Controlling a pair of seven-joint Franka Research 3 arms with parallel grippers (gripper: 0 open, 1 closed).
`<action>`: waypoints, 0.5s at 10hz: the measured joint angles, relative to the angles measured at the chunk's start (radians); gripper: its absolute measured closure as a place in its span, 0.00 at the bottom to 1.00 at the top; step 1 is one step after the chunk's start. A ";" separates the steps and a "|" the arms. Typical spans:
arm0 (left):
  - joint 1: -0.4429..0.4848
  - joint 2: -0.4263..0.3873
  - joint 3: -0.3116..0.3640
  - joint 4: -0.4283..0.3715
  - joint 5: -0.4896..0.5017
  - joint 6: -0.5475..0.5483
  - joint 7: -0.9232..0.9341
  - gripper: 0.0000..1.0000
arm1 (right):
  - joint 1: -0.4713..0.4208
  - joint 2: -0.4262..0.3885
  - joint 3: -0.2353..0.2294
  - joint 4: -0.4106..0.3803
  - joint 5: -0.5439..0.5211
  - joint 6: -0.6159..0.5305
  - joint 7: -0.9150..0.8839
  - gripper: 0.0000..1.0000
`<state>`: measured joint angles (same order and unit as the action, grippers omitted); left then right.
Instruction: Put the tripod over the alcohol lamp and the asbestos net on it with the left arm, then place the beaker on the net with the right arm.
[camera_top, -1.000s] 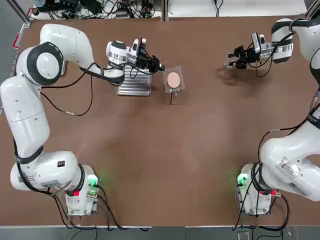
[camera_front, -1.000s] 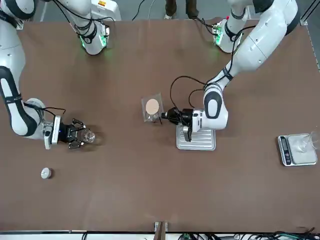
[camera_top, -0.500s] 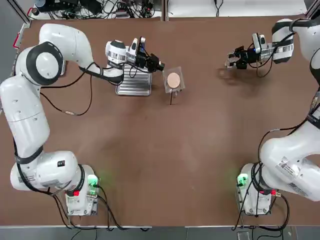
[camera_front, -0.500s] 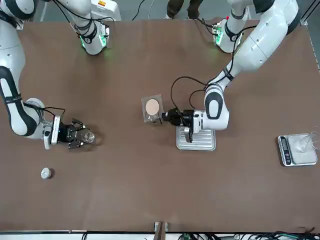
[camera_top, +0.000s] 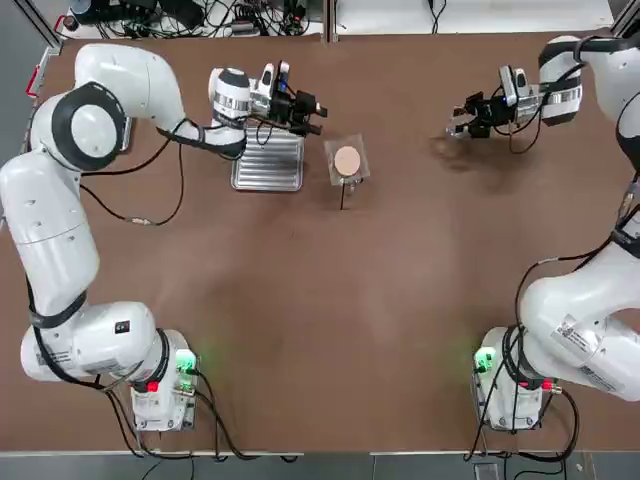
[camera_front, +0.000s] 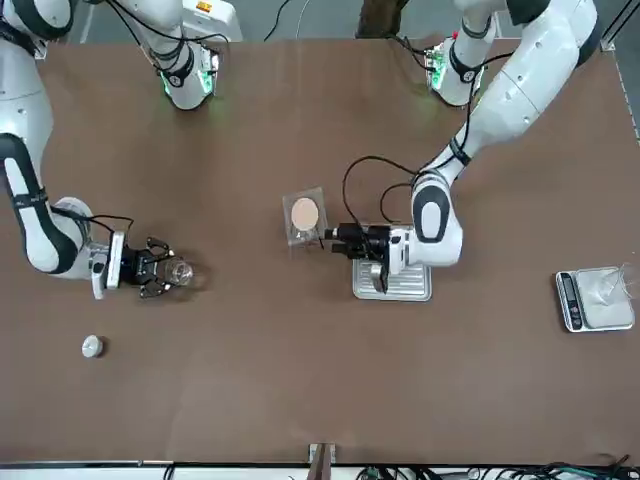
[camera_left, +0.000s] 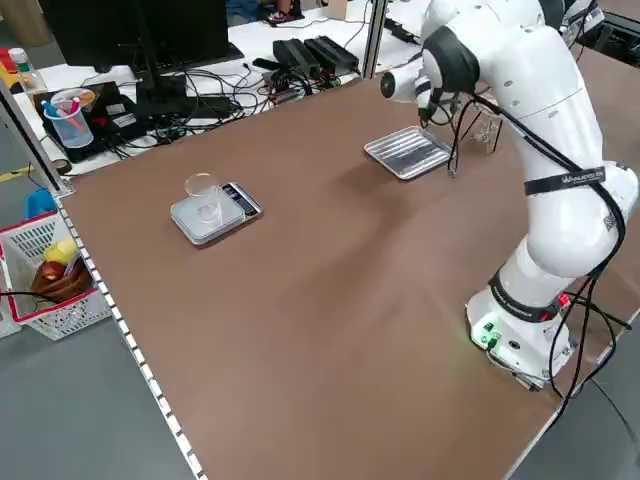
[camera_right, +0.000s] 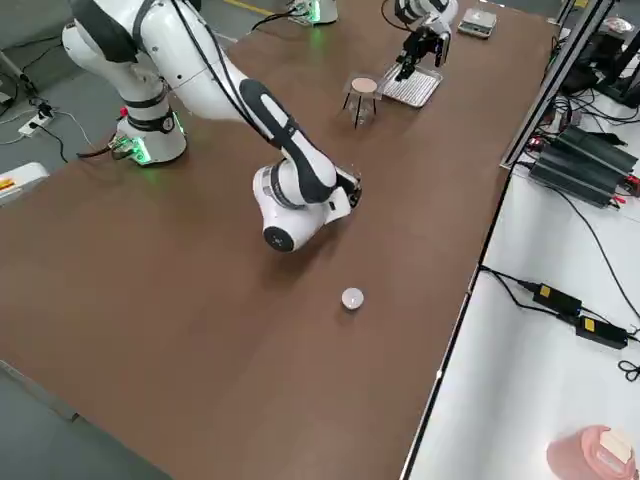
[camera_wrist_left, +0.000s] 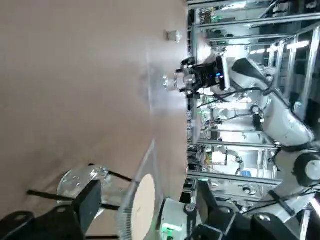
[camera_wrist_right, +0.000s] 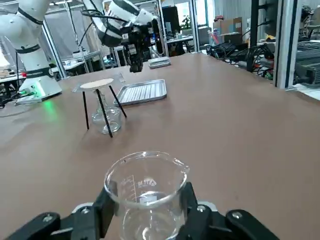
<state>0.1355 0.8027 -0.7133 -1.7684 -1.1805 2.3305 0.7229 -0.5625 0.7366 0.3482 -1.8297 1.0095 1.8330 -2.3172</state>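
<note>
The asbestos net (camera_top: 347, 160) lies flat on the tripod (camera_wrist_right: 103, 114), which stands over the alcohol lamp (camera_wrist_right: 106, 117) near the middle of the table's far side. My left gripper (camera_top: 312, 108) is open and empty, just left of the net and clear of it; its black fingers (camera_wrist_left: 89, 201) frame the net (camera_wrist_left: 141, 199) in the left wrist view. At the far right, my right gripper (camera_top: 462, 122) is shut on the clear beaker (camera_wrist_right: 145, 186), well away from the tripod. The front view shows the beaker (camera_front: 178, 271) at the gripper's tip.
A ribbed silver tray (camera_top: 268, 162) lies under the left wrist, beside the tripod. A small scale with a glass cup (camera_front: 595, 297) sits far out on the left arm's side. A small white cylinder (camera_front: 92, 346) stands near the table's far edge, beyond the right gripper.
My left gripper has opened, let go of the net and drawn back from it toward the far left. The net stays on the tripod. The right gripper still holds the beaker.
</note>
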 joint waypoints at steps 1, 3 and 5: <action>0.027 -0.012 0.001 0.005 0.109 0.002 -0.105 0.13 | 0.020 -0.006 0.001 0.001 0.012 0.001 0.011 0.42; 0.125 -0.072 -0.001 0.003 0.371 -0.051 -0.329 0.13 | 0.067 -0.024 0.001 -0.001 0.047 0.007 0.040 0.42; 0.241 -0.201 -0.002 0.003 0.643 -0.207 -0.575 0.12 | 0.123 -0.038 0.001 -0.005 0.105 0.026 0.056 0.42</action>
<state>0.3764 0.6017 -0.7155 -1.7656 -0.5374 2.1230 0.1483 -0.4395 0.6987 0.3496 -1.8343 1.1145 1.8586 -2.2615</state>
